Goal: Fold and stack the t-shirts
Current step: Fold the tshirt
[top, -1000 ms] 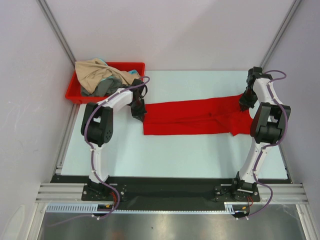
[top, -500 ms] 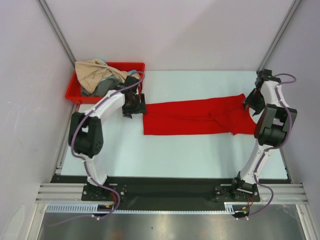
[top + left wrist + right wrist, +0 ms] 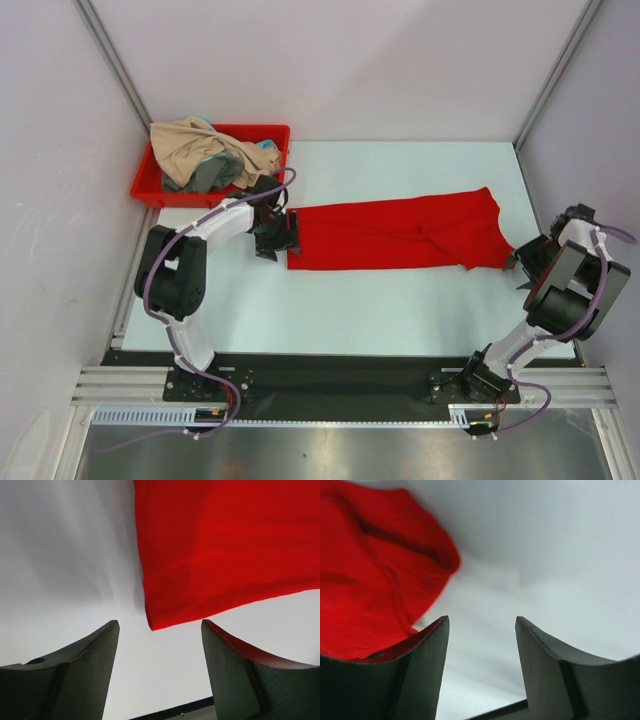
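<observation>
A pale, white-topped table (image 3: 340,310) carries a bright red t-shirt (image 3: 400,232) folded into a long band and lying flat across its far half (one end reaching near the right edge), while a red plastic tray (image 3: 148,186) heaped with crumpled beige and grey shirts (image 3: 205,152) sits at the far left corner.

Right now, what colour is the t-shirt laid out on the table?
Plain bright red t-shirt; clearest in the top external view.
</observation>
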### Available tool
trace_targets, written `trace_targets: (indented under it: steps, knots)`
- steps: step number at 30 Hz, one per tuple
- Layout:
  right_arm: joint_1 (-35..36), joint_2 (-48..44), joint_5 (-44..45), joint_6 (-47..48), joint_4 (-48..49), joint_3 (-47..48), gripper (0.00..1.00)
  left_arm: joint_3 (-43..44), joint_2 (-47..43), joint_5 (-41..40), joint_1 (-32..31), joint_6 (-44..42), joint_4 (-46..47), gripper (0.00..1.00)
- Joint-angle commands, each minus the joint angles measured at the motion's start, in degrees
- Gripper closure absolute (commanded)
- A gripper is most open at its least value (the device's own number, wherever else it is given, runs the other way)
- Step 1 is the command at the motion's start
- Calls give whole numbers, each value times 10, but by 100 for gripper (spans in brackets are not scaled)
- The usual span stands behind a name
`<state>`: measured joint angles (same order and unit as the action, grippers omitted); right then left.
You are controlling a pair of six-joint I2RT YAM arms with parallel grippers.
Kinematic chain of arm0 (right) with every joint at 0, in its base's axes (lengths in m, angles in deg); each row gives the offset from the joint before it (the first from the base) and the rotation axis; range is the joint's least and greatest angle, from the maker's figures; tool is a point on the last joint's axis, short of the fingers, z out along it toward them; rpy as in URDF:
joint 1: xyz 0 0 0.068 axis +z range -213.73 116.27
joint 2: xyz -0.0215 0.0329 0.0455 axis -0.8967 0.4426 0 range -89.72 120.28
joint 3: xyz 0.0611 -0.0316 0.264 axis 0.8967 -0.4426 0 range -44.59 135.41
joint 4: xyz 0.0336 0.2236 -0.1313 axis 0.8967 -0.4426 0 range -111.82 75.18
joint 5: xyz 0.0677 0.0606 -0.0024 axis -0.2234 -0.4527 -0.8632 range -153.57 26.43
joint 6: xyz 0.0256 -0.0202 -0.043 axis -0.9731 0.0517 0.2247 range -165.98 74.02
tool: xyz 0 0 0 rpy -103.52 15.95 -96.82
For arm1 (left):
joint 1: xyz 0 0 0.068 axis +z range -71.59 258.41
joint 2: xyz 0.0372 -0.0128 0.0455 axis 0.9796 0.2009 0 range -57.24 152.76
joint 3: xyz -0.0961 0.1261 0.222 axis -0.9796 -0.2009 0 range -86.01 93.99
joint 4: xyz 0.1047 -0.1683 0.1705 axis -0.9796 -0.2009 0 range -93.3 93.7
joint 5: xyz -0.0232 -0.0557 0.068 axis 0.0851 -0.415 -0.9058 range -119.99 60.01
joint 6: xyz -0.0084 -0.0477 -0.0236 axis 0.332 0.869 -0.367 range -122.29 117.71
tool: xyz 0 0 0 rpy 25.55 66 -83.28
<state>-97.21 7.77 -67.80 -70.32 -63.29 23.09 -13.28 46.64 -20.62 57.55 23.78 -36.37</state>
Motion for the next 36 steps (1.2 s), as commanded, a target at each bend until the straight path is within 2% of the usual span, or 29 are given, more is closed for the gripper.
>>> trace_targets:
  steps: [1,13,19,25,29,34,36]
  knots:
    - [-26,-19,-71,3,51,-26,38,6,11,17,-1,11,23,27]
    - [-30,-6,-104,-11,105,-36,34,-1,34,10,-1,23,29,26]
    - [-17,34,-97,-29,129,-17,35,18,56,8,-1,29,24,33]
    - [3,64,-60,-29,122,13,36,8,49,9,-1,35,12,37]
    - [4,68,-51,-26,119,15,37,3,32,8,-1,34,7,35]
    - [4,71,-54,-14,117,10,37,-20,-2,14,-1,2,44,35]
    - [4,73,-55,-12,115,13,38,-23,-3,22,-1,-4,49,40]
